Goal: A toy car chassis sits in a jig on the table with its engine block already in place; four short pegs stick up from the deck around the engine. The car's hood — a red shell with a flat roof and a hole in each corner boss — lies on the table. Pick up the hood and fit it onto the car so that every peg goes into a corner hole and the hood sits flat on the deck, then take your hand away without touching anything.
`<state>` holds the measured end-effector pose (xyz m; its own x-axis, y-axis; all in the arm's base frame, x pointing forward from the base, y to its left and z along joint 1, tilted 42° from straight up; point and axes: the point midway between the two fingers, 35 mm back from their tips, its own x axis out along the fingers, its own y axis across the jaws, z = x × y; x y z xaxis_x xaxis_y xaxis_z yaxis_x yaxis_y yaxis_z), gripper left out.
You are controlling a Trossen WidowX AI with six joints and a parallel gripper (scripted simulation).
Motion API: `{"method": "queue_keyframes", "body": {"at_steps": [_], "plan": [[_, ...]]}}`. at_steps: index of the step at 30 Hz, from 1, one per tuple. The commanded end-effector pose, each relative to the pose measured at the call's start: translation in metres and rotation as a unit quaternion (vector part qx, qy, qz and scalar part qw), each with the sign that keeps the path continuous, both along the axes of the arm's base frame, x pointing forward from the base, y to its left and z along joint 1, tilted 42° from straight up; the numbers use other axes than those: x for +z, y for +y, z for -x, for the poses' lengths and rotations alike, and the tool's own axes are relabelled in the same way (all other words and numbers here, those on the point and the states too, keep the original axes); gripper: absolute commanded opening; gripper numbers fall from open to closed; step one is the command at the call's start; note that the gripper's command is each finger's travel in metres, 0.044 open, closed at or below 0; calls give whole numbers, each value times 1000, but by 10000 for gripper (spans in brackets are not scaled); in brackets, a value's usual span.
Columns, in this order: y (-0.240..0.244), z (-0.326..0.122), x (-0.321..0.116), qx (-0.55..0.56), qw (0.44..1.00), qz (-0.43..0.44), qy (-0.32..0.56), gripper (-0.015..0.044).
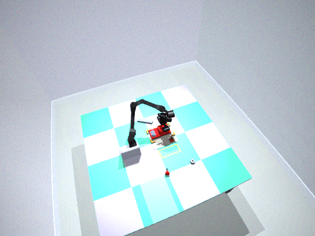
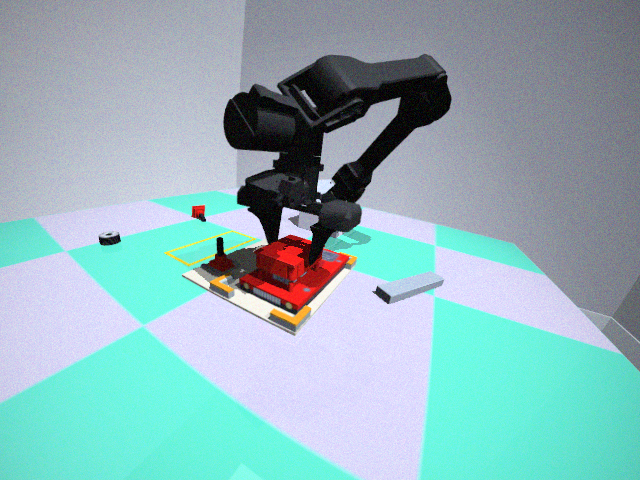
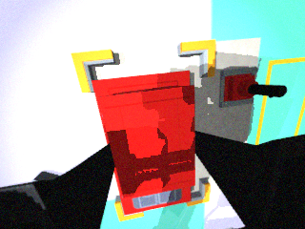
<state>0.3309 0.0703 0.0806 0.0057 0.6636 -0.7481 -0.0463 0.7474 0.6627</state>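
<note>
With the gripper [image 2: 293, 246] fingers pinching the hood [image 2: 281, 260] over the chassis [image 2: 310, 281], any peg-to-hole misalignment at release likely leaves the hood tilted.

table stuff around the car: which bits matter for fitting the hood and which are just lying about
Part of the job:
- red hood, held in the gripper
- car chassis under it
- jig with orange corners

Just lying about:
- grey bar
- small black wheel
- small red piece
- black lever on its red base
- yellow outlined rectangle
</note>
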Motion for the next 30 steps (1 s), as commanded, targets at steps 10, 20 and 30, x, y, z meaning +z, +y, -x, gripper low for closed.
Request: {"method": "queue_keyframes", "body": {"at_steps": [10, 20, 30], "plan": [[0, 0, 0, -2, 1000, -2, 0, 0], [2, 0, -2, -2, 1000, -2, 0, 0], [5, -1, -5, -2, 1000, -2, 0, 0]]}}
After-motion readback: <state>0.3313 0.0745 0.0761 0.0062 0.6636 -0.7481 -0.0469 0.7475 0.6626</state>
